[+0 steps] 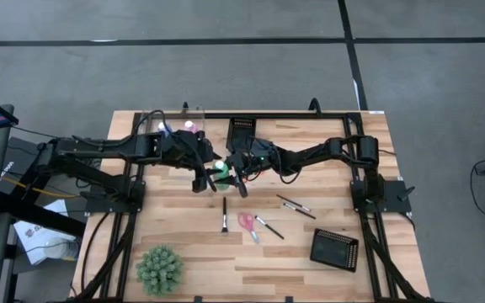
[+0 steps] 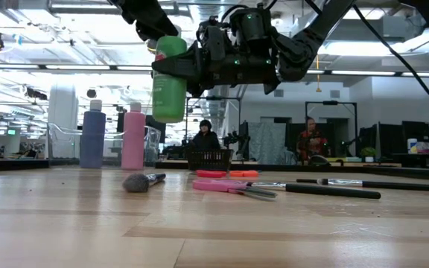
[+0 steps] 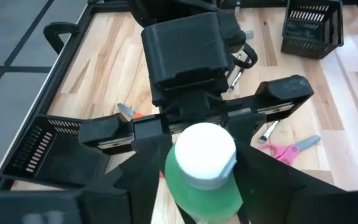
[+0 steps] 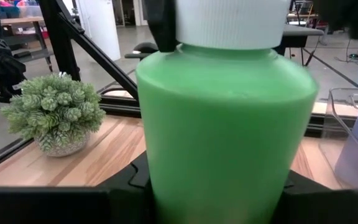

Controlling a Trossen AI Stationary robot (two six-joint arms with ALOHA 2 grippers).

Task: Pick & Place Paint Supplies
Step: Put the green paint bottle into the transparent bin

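green bottle (image 2: pixel 169 78) held in the air above the middle of the table (image 1: pixel 183 227), between the 2 arms. the right gripper (image 1: pixel 236 175) clasps its body from the side, fingers narrowed onto the plastic; in the right wrist view the bottle fills the frame between them. the left gripper (image 1: pixel 202 178) sits at the cap end, its fingers (image 3: pixel 114 186) flanking the bottle's shoulders; whether they already press on it cannot be told.

the step in hand looks like a hand-over from one arm to the other. to do it well, the taking fingers should seat squarely on the body just below the cap before the other grip lets go, with the bottle kept upright and both arms steady, since smooth round plastic may slip or twist.

the bottle is a plain cylinder of opaque green with a ribbed white cap (image 3: pixel 205 154), upright and with red and white label marks on its upper side. the blue bottle (image 2: pixel 93 138) and pink bottle (image 2: pixel 133 138) stand together at the far left of the table.
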